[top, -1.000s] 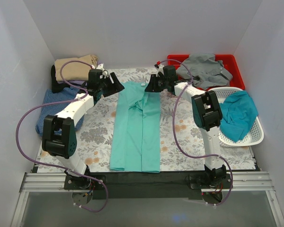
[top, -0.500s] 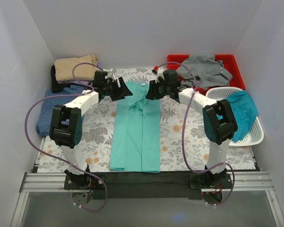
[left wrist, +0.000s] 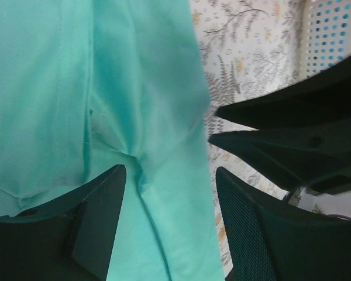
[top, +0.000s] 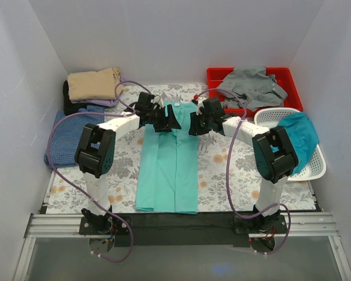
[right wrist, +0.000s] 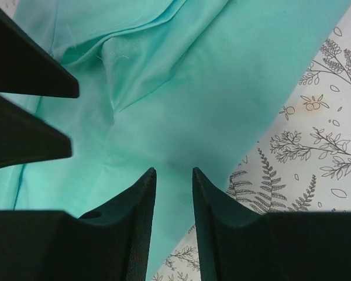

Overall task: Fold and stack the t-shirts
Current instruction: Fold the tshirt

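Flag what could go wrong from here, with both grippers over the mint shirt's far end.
1. Collision: the left gripper and right gripper hang almost fingertip to fingertip. Each wrist view shows the other's fingers close by.
2. Partial grab: the mint t-shirt lies folded lengthwise and creased under them, so a pinch may catch only the top layer and open the fold.
3. The right jaws stand narrow near the shirt's edge and might take little cloth.
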Motion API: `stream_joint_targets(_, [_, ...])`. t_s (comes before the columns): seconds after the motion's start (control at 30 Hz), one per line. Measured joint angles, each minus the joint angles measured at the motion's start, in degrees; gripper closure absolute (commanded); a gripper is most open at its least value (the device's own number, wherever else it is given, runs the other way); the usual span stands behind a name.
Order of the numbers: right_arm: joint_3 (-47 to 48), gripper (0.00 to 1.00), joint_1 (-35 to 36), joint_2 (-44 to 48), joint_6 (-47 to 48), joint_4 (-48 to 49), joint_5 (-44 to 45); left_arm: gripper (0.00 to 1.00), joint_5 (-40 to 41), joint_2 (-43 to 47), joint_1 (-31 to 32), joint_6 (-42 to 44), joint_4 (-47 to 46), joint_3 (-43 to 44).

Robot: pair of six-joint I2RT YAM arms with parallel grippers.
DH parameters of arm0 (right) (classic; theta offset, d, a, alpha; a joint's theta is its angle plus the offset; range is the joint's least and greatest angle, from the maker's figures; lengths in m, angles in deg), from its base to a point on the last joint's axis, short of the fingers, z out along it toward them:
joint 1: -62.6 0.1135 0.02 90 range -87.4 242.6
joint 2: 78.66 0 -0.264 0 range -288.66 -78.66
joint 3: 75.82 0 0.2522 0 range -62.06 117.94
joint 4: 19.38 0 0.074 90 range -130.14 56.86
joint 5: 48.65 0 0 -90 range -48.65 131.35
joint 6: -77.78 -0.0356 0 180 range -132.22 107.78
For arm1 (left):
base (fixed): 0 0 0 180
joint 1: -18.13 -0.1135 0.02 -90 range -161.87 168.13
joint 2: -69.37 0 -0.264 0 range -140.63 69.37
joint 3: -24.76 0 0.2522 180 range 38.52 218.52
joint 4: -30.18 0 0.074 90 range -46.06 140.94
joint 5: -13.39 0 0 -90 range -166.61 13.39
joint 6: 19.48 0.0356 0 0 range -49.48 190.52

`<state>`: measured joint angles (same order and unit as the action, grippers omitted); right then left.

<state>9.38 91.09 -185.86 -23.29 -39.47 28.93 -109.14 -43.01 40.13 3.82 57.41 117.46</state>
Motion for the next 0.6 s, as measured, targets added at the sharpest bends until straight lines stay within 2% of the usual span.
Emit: stream_joint_targets(0.6, [-0.9, 0.65, 0.0, 1.8, -0.1, 0.7, -2.7, 0.39, 11.5, -2.6, 1.5, 0.0, 1.1, 0.2])
